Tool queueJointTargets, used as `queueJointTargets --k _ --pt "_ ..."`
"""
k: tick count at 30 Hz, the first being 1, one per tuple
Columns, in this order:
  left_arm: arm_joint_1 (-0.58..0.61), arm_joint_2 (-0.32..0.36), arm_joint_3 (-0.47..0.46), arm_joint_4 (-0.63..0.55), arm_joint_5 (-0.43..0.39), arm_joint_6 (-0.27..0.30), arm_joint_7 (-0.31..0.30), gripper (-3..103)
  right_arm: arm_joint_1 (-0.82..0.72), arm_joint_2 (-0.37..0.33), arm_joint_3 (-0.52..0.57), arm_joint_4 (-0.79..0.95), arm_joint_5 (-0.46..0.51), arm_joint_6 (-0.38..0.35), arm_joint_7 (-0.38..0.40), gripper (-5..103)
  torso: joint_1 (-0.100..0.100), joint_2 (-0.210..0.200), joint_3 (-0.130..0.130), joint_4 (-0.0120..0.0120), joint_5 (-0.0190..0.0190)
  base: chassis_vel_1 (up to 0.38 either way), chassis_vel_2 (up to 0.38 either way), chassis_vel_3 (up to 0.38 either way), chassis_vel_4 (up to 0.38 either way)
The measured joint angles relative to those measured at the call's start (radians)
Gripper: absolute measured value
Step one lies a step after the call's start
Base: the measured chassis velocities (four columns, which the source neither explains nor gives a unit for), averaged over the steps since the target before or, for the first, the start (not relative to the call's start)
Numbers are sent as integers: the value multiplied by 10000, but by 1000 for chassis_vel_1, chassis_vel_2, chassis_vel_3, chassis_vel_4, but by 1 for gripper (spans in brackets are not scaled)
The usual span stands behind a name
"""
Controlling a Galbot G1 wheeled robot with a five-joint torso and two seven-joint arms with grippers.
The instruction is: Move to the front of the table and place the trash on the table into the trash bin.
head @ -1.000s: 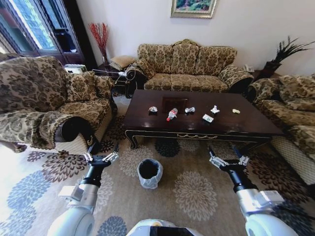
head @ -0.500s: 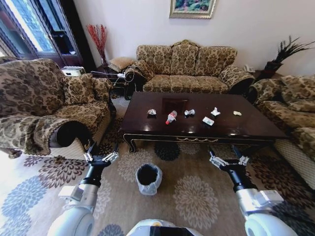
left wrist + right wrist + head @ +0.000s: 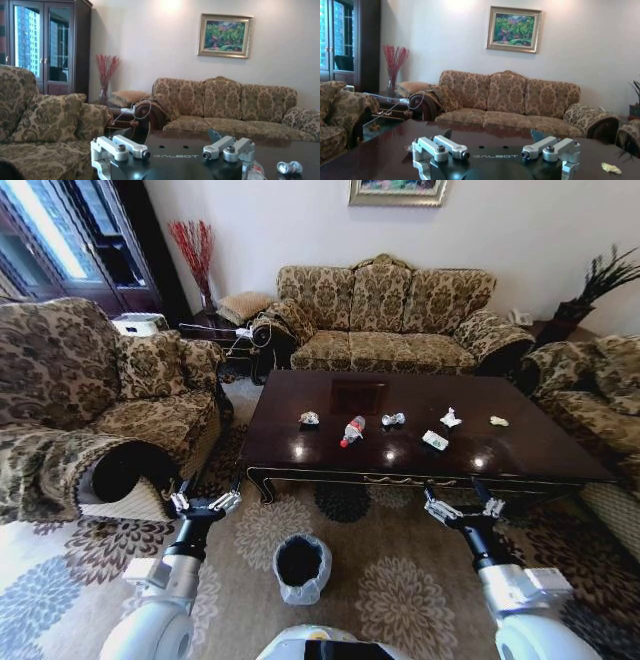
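Coffee table [image 3: 520,442] ahead of robot | trash on it: red-capped bottle [image 3: 351,430], crumpled papers [image 3: 393,419], yellowish scrap [image 3: 498,420] | trash bin [image 3: 301,566] on carpet before table | left gripper [image 3: 205,505], right gripper [image 3: 464,510] empty, jaws spread, short of table

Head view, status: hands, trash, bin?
Left hand and right hand open, empty, short of the table. Trash untouched: bottle, wrappers, crumpled paper. Trash bin on carpet between arms. Nothing blocking.
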Motion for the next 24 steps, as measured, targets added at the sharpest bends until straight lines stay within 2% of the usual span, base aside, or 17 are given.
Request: queueJointTargets --k 24 --pt "-1 2 1 3 0 1 -12 100 2 -2 1 -1 4 -2 1 100 15 -5 6 0 0 2 -3 -2 2"
